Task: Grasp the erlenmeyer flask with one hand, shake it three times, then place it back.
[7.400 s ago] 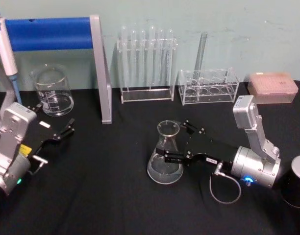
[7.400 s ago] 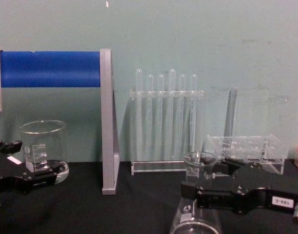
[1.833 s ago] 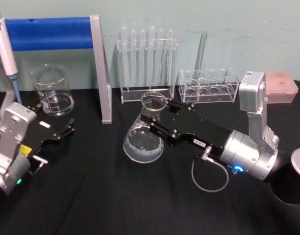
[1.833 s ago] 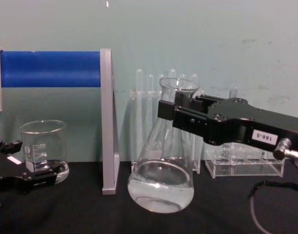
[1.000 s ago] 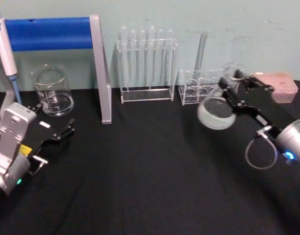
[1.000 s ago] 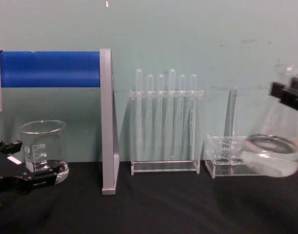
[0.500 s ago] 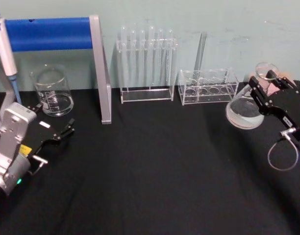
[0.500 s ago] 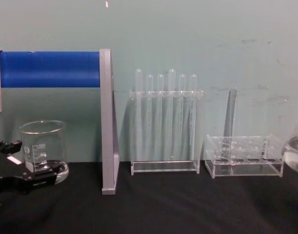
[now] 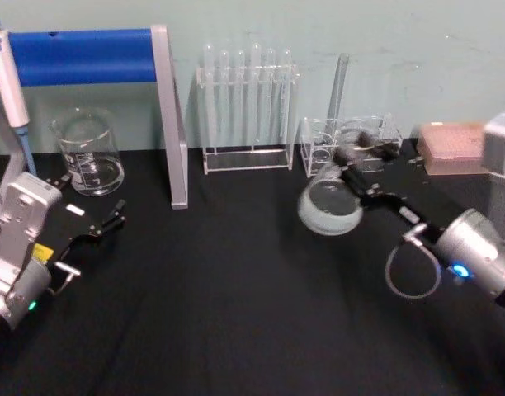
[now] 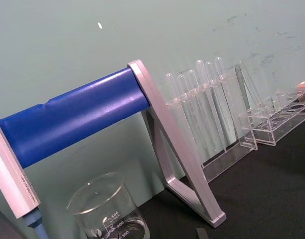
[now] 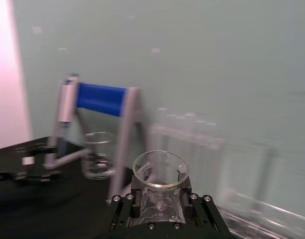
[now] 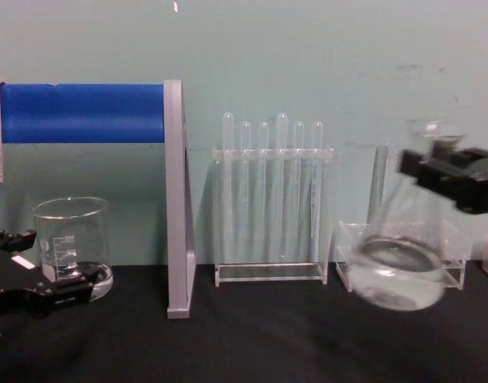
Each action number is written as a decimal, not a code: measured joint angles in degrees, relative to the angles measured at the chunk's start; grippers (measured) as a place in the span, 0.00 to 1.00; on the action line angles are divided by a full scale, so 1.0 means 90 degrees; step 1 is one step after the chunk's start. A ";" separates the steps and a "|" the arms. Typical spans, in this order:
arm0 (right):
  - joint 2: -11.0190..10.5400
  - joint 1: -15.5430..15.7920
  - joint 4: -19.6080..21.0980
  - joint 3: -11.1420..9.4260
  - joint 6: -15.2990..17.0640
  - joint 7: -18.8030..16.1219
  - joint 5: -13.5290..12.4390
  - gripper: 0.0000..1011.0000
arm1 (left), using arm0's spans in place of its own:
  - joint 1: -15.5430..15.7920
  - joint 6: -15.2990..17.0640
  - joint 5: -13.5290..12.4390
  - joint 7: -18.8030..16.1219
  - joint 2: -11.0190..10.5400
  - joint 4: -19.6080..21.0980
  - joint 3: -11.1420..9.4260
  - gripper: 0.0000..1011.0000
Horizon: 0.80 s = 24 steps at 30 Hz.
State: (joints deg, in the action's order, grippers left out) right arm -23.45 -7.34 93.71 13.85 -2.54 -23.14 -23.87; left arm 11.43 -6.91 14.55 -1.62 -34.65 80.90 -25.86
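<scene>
Open black table (image 9: 236,330) runs along the near edge. By the left edge, the left gripper (image 9: 110,221) rests with its fingers apart, holding nothing. Toward the far right, the right gripper (image 9: 364,175) is clamped on the neck of the erlenmeyer flask (image 9: 328,206), which is tilted and held off the table just before the low rack (image 9: 312,157) at the far edge.

Centre and front of the table (image 9: 236,297) are left bare. The rear is lined by the beaker (image 9: 89,154), stand upright (image 9: 172,115), test tube rack (image 9: 247,107) and low clear rack (image 9: 376,136). The erlenmeyer flask (image 9: 328,206) is held aloft by the right gripper (image 9: 361,157) just before that rack. The left edge is occupied by the left gripper (image 9: 108,221).
</scene>
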 joint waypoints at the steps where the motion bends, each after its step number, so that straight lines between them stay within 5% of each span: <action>1: 0.0013 -0.0058 -0.0036 0.0085 0.0003 -0.0087 -0.0013 0.44 | 0.0000 0.0000 0.0000 0.0000 0.0000 0.0000 0.0000 0.99; 13: 0.0131 -0.0686 -0.0412 0.1069 -0.0017 -0.1094 -0.0240 0.44 | 0.0000 0.0000 0.0000 0.0000 0.0000 0.0000 0.0000 0.99; 24: 0.0060 -0.0805 -0.0460 0.1263 -0.0087 -0.1045 -0.0366 0.44 | 0.0000 0.0000 0.0000 0.0000 0.0000 0.0000 0.0000 0.99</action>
State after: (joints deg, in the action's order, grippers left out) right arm -22.91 -14.59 89.56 25.22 -3.32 -32.54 -27.17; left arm 11.43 -6.91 14.55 -1.62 -34.65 80.90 -25.86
